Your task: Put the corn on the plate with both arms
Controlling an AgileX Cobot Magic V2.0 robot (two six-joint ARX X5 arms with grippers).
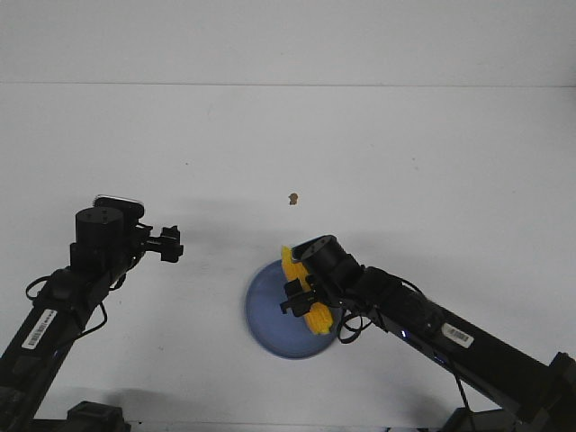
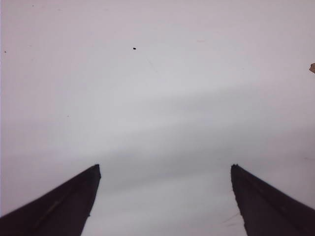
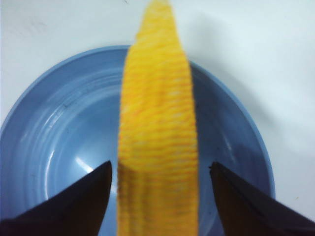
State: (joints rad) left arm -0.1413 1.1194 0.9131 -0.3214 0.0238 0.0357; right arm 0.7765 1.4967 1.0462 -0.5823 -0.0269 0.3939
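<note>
Right gripper: nearest, over the plate's right half. Its fingers stand apart, one on each side of the corn with a gap showing on both, so it seems not to be clamped on it.
Corn: one yellow cob, lying along the plate's right side, its thin end reaching past the far rim. I judge it set down or about to be.
Plate: one round blue plate, near the front edge of the table, taken here as the landmark.
Left gripper: well to the left of the plate, fingers wide apart over bare table, holding nothing. It looks to be standing clear while the right arm works.
Crumb: one small brown speck beyond the plate, apart from it.
Table: white, running away behind the plate.
Count: two arms, one cob, one plate, one crumb.
</note>
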